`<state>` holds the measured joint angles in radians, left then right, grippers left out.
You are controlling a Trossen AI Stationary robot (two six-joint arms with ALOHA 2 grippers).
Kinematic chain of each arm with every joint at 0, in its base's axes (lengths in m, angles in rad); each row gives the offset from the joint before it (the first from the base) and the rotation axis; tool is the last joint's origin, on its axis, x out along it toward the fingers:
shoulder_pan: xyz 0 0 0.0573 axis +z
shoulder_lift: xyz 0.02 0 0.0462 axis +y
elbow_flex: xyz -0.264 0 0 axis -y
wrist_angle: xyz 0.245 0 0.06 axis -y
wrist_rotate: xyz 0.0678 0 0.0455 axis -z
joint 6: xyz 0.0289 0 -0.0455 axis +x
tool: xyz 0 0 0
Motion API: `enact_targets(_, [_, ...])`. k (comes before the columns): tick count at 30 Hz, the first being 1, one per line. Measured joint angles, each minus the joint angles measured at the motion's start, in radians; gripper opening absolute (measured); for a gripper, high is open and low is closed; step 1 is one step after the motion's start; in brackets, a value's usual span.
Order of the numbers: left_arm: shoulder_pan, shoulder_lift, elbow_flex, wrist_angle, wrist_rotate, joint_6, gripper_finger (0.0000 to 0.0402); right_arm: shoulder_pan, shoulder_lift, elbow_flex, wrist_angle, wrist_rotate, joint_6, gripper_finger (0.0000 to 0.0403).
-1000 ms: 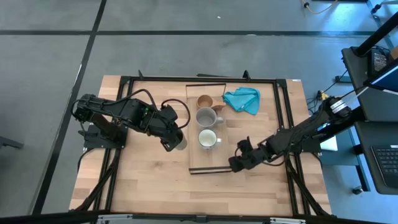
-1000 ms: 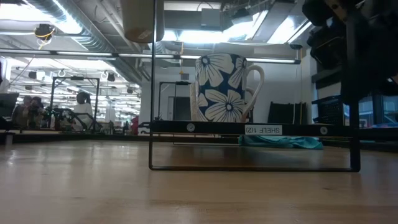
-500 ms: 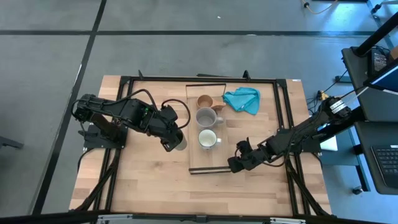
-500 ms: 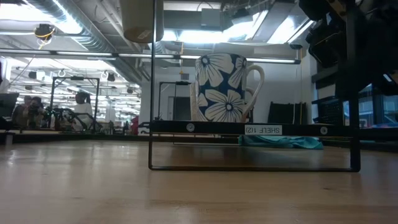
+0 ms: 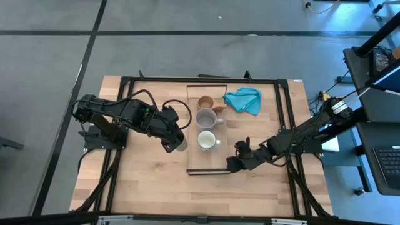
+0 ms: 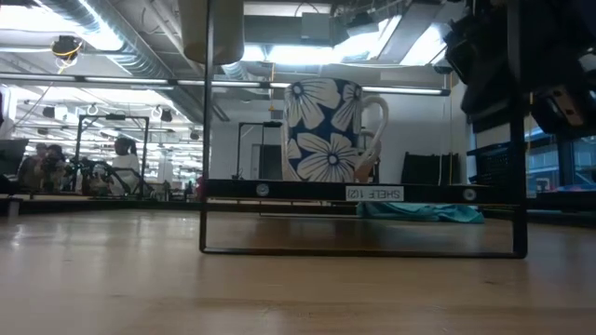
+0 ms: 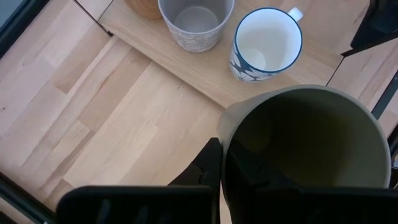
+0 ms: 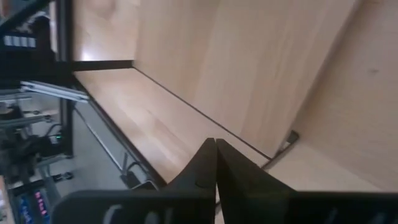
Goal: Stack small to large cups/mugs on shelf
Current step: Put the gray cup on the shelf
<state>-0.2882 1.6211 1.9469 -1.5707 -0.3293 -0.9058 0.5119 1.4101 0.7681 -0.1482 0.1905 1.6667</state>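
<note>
The shelf (image 5: pixel 206 159) now sits slightly farther toward nine o'clock on the bench, its near end shifted. The right gripper (image 5: pixel 232 164) has moved with it, toward nine o'clock.

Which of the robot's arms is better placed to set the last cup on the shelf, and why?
Left. The left gripper already holds the olive cup beside the shelf, near the floral mug. The right gripper is shut and empty at the shelf's near end.

The light-wood desk (image 5: pixel 144 175) carries the shelf (image 5: pixel 197 161) and a crumpled teal cloth (image 5: pixel 244 100); the shelf bears a wooden cup (image 5: pixel 205 101), grey mug (image 5: pixel 206 117) and floral mug (image 5: pixel 207 140).
</note>
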Motion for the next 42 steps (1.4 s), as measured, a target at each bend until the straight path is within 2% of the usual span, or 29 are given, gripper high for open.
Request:
enact_targets(8, [0.000,0.000,0.000,0.000,0.002,0.001,0.0002,-0.001,0.000,0.000,0.063,0.008,0.006,0.0005])
enact_targets(12, [0.000,0.000,0.000,0.000,0.002,0.001,0.0002,0.000,0.000,0.000,0.109,0.069,0.008,0.0006])
enact_targets(22, [0.000,0.000,0.000,0.000,0.002,0.001,0.0002,0.000,0.000,0.000,0.121,0.090,0.031,0.0006])
enact_targets(25, [0.000,0.000,0.000,0.000,0.002,0.001,0.0002,0.000,0.000,0.000,0.141,0.127,0.033,0.0006])
enact_targets(34, [0.000,0.000,0.000,0.000,0.001,0.001,0.0002,0.000,0.000,0.000,0.156,0.130,0.031,0.0006])
enact_targets(42, [0.000,0.000,0.000,0.000,0.001,0.001,0.0001,-0.001,0.000,0.000,-0.028,0.223,0.030,0.0003])
